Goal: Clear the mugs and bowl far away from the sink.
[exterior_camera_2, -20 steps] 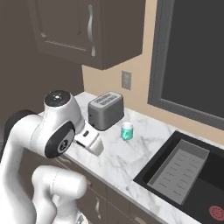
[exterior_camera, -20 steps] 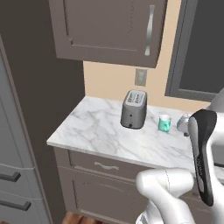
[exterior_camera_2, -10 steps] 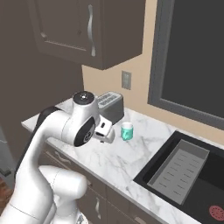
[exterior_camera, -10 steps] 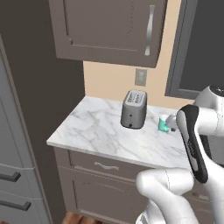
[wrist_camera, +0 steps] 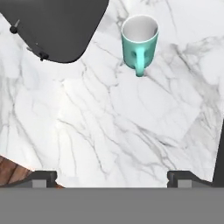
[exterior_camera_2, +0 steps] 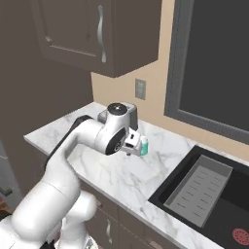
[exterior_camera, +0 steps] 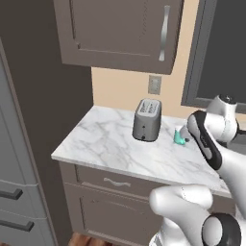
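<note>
**Hovering short of the turquoise mug, nothing grabbed yet**

Biggest thing first: the marble tabletop runs from the left corner to the black sink on the right, whose grey drain rack has nothing on it. The grey toaster stands toward the back wall, just beside the turquoise mug. That mug sits upright, its pale inside holding nothing, handle pointing my way in the hand view. My hand hangs above bare marble, fingers spread wide, touching nothing.
</note>
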You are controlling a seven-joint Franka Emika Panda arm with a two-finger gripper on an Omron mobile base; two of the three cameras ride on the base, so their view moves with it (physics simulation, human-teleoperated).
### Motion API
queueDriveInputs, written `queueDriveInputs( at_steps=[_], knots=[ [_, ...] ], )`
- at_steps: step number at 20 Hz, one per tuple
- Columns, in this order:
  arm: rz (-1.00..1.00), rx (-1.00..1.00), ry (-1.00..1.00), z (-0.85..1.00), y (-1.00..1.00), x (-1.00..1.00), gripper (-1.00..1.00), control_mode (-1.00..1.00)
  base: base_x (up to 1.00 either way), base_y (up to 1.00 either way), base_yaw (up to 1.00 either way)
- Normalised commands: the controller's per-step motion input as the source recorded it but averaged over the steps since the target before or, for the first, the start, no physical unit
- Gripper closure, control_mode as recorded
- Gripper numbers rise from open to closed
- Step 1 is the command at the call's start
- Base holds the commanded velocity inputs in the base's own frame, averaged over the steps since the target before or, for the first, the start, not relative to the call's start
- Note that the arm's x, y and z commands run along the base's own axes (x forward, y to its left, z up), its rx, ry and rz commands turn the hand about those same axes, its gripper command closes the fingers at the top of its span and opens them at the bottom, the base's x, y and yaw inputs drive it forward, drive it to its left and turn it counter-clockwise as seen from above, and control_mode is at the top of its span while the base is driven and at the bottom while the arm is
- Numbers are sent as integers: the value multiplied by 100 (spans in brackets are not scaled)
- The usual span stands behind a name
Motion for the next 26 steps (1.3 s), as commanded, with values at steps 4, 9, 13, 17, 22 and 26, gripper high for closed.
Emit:
queueDriveInputs(
  at_steps=[4,9,13,17,22,26],
  knots=[
    [0,0,0,-46,-9,71,-100,-100,0,0,0],
    [0,0,0,-42,-9,70,-100,-100,0,0,0],
    [12,0,5,-25,-6,62,-100,-100,0,0,0],
    [1,0,0,-31,-38,57,-100,-100,0,0,0],
    [4,0,0,-25,-22,28,-100,-100,0,0,0],
    [0,-2,0,-21,-10,11,-100,-100,0,0,0]
  ],
)
